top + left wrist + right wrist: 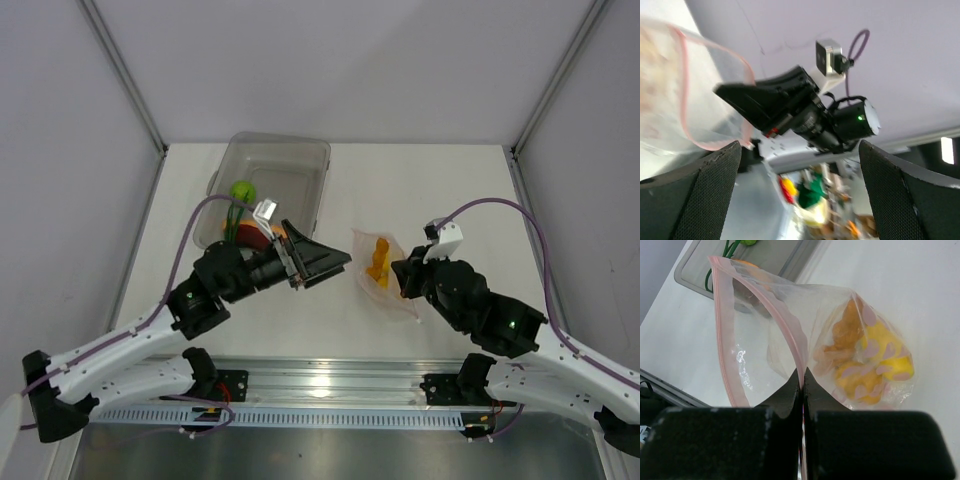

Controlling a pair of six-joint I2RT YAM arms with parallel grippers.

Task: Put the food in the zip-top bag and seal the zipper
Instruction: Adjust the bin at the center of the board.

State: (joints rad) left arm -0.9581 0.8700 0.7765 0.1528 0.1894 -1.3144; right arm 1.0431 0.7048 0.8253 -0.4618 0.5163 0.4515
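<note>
Nearest the arms' bases, the right gripper (802, 382) has its jaws fully closed, pinching the bag (765, 345) by one lip of its mouth, right on the pink zipper (720, 325). The other lip bows away, so the mouth gapes toward the left arm. The left gripper (330, 262) hangs higher than that mouth, just beside it, jaws spread as wide as they go and holding nothing. The bag hangs above the table (480, 200) between the two grippers. It is thin crinkled film, light and limp, and looks likely to sag, fold or swing when nudged. The zipper strip is the only stiffer part and the sensible place to grip, both to keep the mouth open and later to press it shut. A lemon (890, 365) and an orange cluster (845, 335) already sit in its far end, and their small weight should help to steady it. Farther back, the clear bin (300, 150) holds a lime (242, 190), a green stalk (232, 215) and a red and orange piece (255, 235). They look like small, light, smooth toys, and the round ones probably need a grip across the middle to stop them squirting out.
</note>
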